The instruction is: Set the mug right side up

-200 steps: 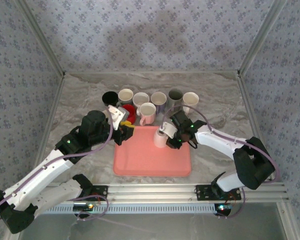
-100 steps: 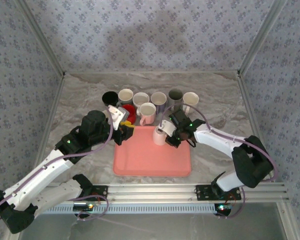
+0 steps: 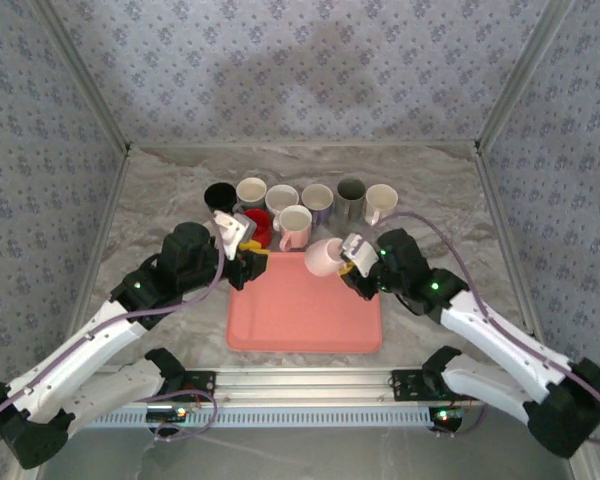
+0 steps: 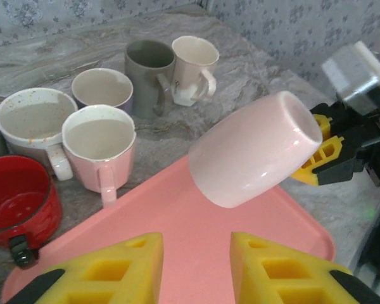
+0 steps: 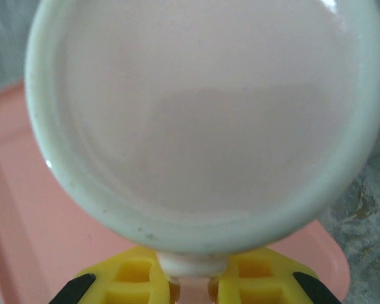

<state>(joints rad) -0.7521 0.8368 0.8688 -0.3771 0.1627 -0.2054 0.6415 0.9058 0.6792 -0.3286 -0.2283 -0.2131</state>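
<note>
Pale pink mug (image 4: pixel 253 149), glossy, whitish ring at one end, tipped near sideways in the air over far part of pink tray (image 4: pixel 177 234). Clamped on it: right pincer (image 3: pixel 348 258). Pads apart, nothing between them, by tray's left edge: left pincer (image 4: pixel 196 266)

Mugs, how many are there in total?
9. Back row of six; red mug and pink mug in front; held mug in the right end effector above the tray. The left arm may hide more.

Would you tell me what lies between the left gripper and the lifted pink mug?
Only bare pink tray separates left gripper and mug, per the left wrist view.
</note>
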